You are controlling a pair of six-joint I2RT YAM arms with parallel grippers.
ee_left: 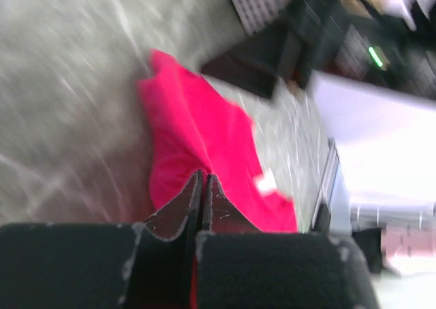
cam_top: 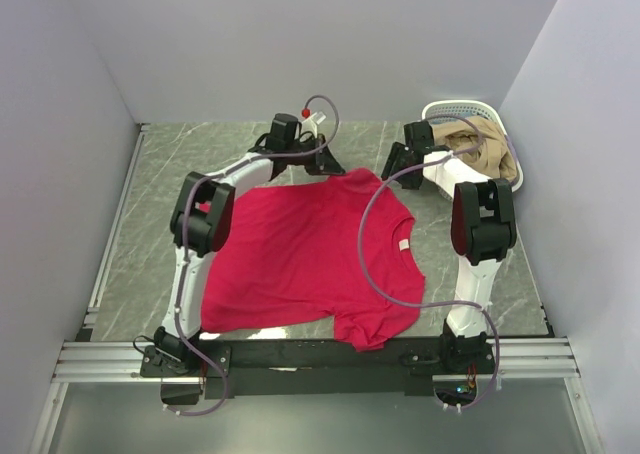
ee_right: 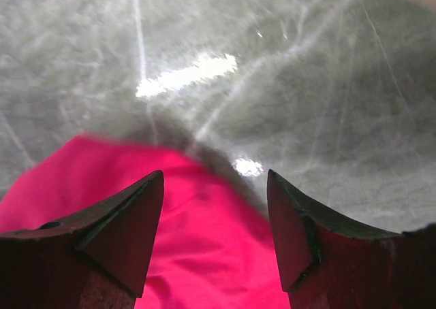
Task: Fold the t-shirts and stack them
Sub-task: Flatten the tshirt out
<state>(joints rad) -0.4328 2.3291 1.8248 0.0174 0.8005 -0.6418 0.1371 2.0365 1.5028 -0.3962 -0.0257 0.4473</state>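
Jaws on the left gripper (ee_left: 206, 176) are pressed tight together, and a sliver of red between them tells me they have pinched the far edge of the crimson t-shirt (cam_top: 300, 254). On the right gripper (ee_right: 215, 173) the jaws stand wide apart, holding nothing, with the shirt's edge and bare stone below them.

From the overhead view I see the grey marbled counter (cam_top: 160, 224) carrying everything. The shirt lies spread flat on it between the two arms, neck toward the right arm, hem toward the left, one sleeve at the far side and one at the near edge. A white lattice basket (cam_top: 450, 109) sits in the far right corner with tan cloth (cam_top: 490, 154) heaped in it. A small white neck label (cam_top: 403, 245) shows at the collar.
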